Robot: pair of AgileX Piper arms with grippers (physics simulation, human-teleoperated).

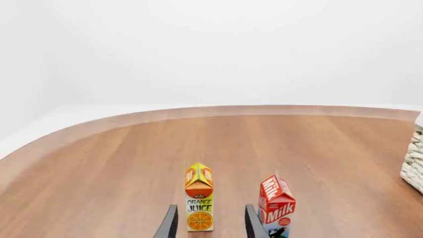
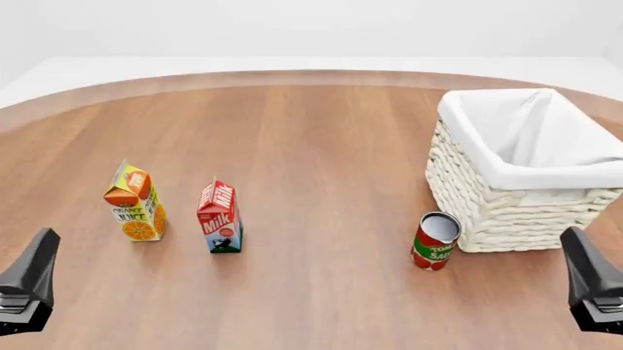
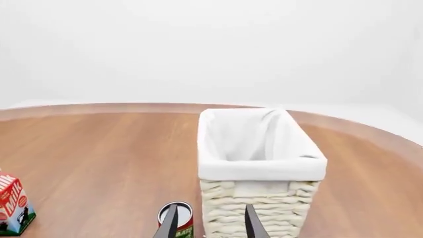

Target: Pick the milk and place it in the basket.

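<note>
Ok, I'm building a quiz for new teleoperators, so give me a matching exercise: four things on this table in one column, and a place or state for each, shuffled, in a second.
Things:
1. red gable-top milk carton
2. orange-yellow juice carton
3. red tomato can
4. cream woven wicker basket with white cloth lining

Places or states, by the front view:
A. furthest left on the table
B. empty inside, on the right side
C. upright, close beside the basket's near left corner
D. upright, just right of the juice carton

Pairs: 1-D, 2-A, 3-C, 4-B
</note>
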